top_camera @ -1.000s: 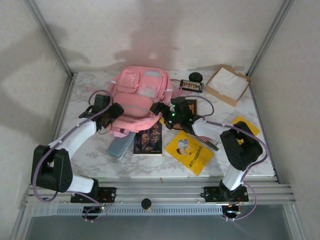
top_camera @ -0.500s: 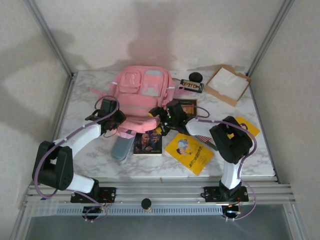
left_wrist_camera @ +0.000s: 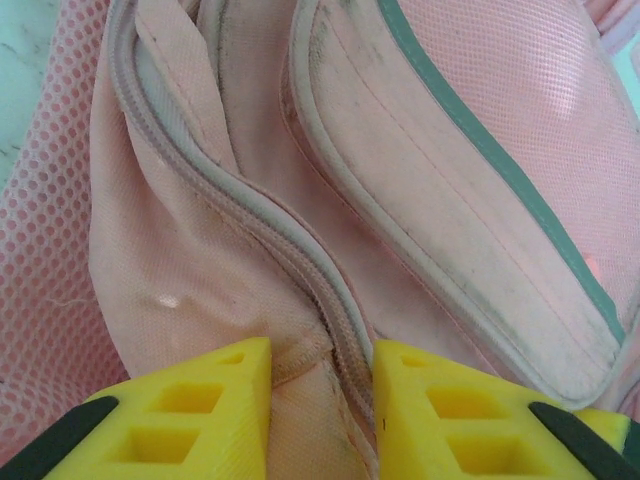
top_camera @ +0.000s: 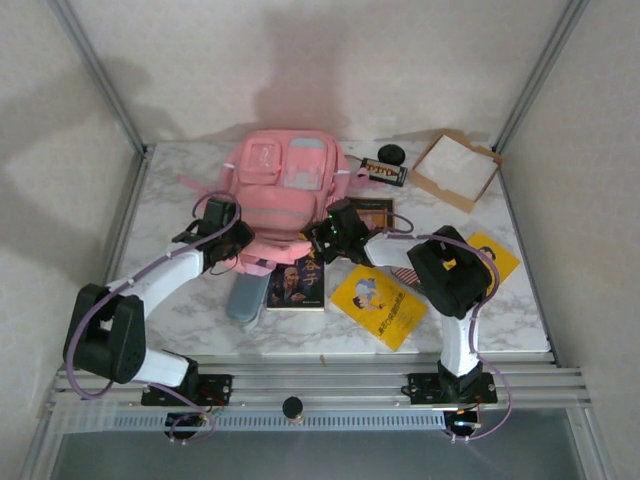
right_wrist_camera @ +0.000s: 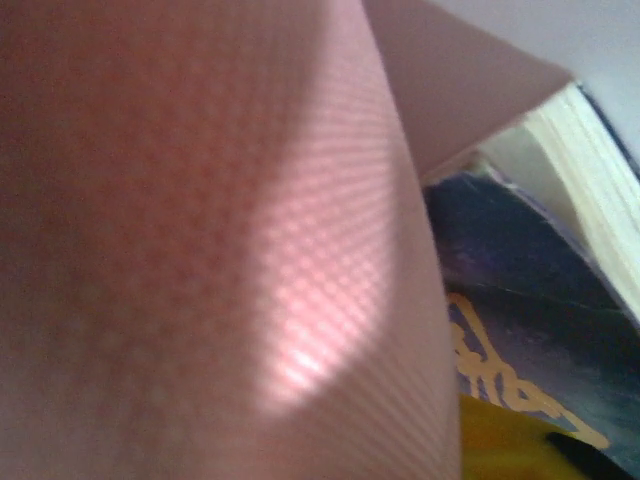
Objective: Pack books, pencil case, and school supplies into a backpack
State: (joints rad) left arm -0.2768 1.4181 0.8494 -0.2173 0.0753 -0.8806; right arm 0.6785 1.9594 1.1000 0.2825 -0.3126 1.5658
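The pink backpack [top_camera: 285, 185] lies flat at the table's back middle. My left gripper [top_camera: 237, 240] is at its near-left edge. In the left wrist view the gripper [left_wrist_camera: 322, 350] has its yellow fingers [left_wrist_camera: 210, 400] shut on a bunched fold of pink fabric and zipper seam [left_wrist_camera: 300, 290]. My right gripper [top_camera: 322, 235] presses into the backpack's near-right edge, and pink mesh [right_wrist_camera: 200, 250] hides its jaws. The dark blue book [top_camera: 296, 283], a yellow book [top_camera: 378, 303] and the grey-blue pencil case [top_camera: 240, 295] lie in front. The brown book [top_camera: 372, 213] lies behind the right arm.
A second yellow book [top_camera: 497, 250] peeks out right of the right arm. A striped pack [top_camera: 405, 274] lies under that arm. A black item with orange marks [top_camera: 383, 172], a black round object [top_camera: 391, 153] and a cardboard tray [top_camera: 457, 168] sit at the back right.
Both grippers have moved in to the backpack's near edge. The left jaws have come together on the fabric. The right arm has folded leftward, and the backpack's near edge has bunched up.
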